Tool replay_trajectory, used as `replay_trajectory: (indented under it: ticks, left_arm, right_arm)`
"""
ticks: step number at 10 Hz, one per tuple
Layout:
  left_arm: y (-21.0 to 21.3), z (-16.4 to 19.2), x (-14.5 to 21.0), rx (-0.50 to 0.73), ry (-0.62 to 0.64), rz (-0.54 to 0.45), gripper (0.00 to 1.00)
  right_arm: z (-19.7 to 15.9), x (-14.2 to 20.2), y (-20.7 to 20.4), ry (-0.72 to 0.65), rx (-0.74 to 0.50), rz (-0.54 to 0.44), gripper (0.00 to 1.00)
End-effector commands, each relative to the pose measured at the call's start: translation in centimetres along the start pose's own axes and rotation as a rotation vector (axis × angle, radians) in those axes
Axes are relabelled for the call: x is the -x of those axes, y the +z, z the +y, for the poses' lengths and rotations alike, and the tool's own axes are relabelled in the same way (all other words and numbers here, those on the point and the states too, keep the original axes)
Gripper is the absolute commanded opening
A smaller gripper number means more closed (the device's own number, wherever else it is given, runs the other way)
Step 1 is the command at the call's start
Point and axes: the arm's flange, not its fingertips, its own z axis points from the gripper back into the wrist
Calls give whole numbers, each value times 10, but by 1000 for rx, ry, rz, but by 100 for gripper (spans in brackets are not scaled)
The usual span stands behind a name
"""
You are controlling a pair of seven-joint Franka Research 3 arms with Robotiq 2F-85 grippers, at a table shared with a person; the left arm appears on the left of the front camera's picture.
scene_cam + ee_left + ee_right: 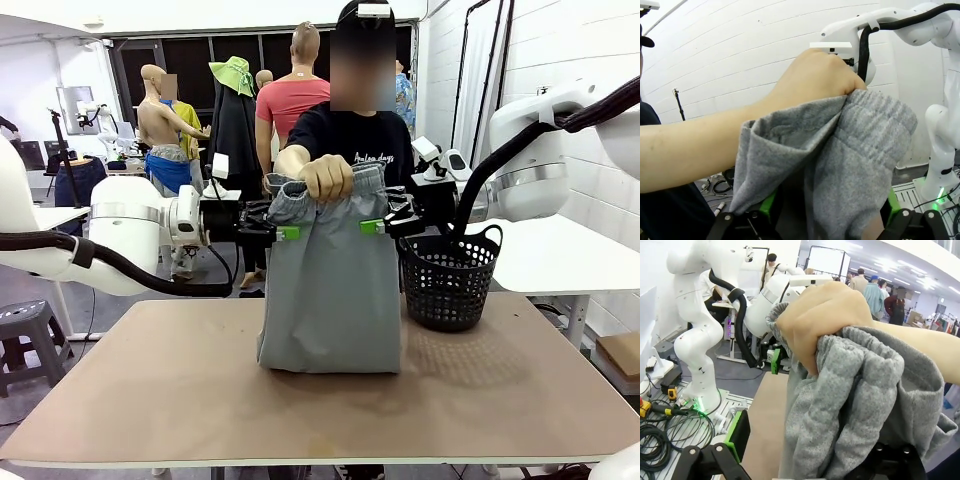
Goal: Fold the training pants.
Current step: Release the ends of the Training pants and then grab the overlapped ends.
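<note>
Training pants point(330, 290) hang in the centre of the front view, bunched at the waistband in the person's hand point(326, 177), with their lower end resting on the table point(150, 380). The left gripper point(278, 230) and right gripper point(388, 224) flank the cloth just below that fist. Both stand wide, green pads point(768, 204) apart, pinching nothing. A black basket point(450, 285) sits just right of centre.

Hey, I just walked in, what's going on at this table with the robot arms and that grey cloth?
A person's hand grips the bunched waistband of the grey pants and holds them up over the table, their lower end resting on it. The left gripper and right gripper flank the pants just under the waistband, jaws open with fabric between them. A black basket stands beside.
</note>
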Motion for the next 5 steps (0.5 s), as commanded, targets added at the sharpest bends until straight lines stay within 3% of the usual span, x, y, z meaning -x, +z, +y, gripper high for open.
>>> replay_trajectory:
  ticks: [1, 5]
  left_arm:
    - [5, -7, 0, -53, 4, -13, 100]
    - [19, -15, 12, -135, 17, -2, 100]
  right_arm:
    - [-1, -1, 0, -7, 1, 28, 100]
    - [10, 8, 18, -57, 44, 50, 100]
